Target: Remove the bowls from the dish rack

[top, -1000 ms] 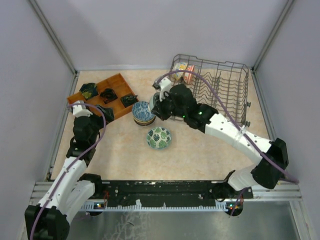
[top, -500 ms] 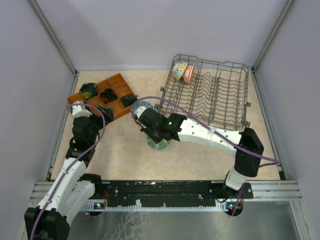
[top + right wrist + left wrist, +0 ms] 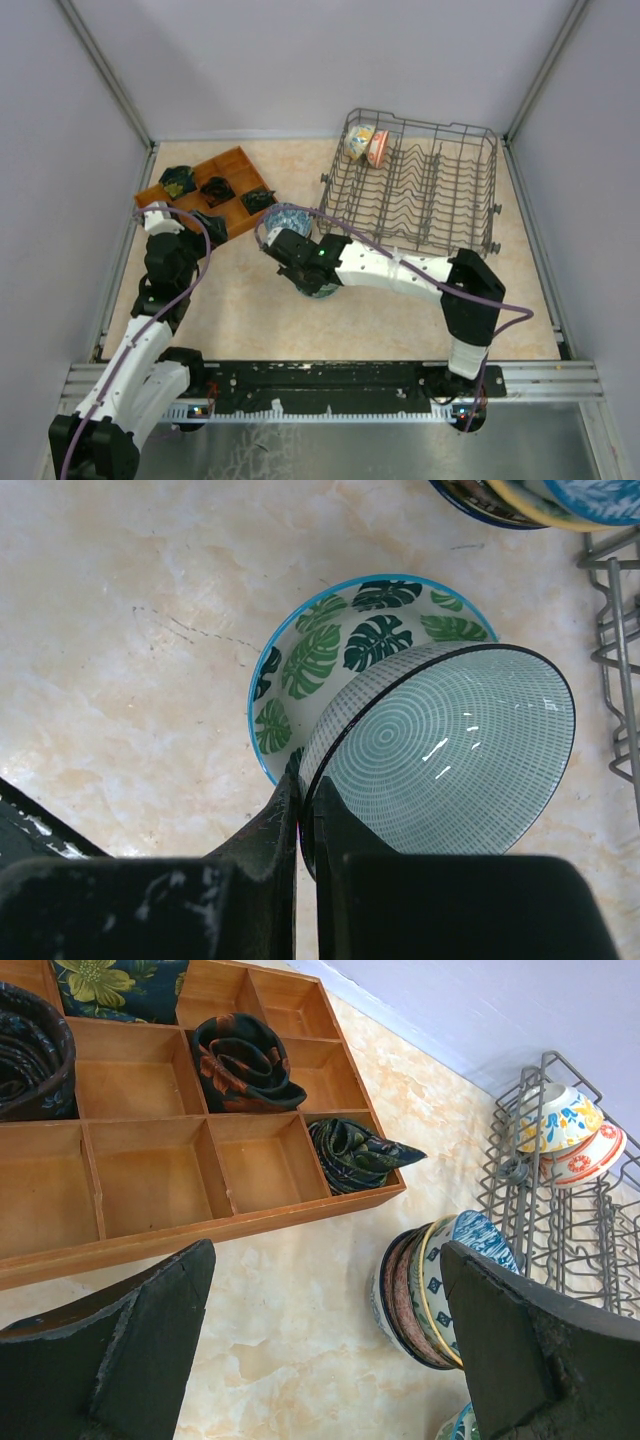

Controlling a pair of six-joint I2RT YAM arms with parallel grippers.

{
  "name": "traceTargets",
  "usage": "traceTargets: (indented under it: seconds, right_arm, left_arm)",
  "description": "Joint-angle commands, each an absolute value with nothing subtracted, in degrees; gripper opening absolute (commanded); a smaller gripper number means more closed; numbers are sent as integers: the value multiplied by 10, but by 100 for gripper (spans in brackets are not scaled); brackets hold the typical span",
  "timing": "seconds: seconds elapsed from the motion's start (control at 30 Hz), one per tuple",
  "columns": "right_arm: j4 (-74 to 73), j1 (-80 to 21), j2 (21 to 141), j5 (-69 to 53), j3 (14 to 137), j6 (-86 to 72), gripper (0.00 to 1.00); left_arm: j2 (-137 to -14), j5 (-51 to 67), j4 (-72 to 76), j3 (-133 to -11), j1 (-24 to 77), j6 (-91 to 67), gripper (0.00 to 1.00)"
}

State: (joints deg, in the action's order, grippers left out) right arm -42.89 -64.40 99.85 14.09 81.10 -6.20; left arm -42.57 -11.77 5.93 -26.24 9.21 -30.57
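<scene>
Since I've swung right claw [image 3: 300, 815] off rack [image 3: 440, 200], it's clamped on teal bowl [image 3: 450, 750] rim, now over leaf bowl [image 3: 320, 650] left of rack: nest next. Left claw [image 3: 325, 1260] apart. Rack still holds two bowls [image 3: 367, 145].

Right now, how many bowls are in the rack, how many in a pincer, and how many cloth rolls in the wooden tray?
Bowls in the dish rack: 2
Teal bowl in the right pincer: 1
Cloth rolls in the wooden tray: 4
Total: 7

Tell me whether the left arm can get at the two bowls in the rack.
Probably not: the bowls sit far back in the dish rack, well across the table from the left gripper.
</scene>
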Motion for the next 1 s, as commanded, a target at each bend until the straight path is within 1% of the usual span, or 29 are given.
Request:
traceTargets:
  seconds: [0.0,0.7,0.77,0.93,0.97]
  right_arm:
    - [-417,-653,1010,151,848,-59,0]
    - [-435,-663,1080,162,885,-70,1]
    - [-437,-664,1085,164,888,-72,6]
    - [-439,-666,1084,169,892,-75,30]
    - [-440,-665,1082,169,891,-75,33]
  left_arm:
    - [-418,-125,58,-278,88,-297,99]
    - [-411,-135,55,-275,88,-295,99]
    - [-411,-136,54,-275,88,-294,99]
    - [-408,-141,50,-275,88,-295,99]
    - [-408,-141,50,-274,88,-294,99]
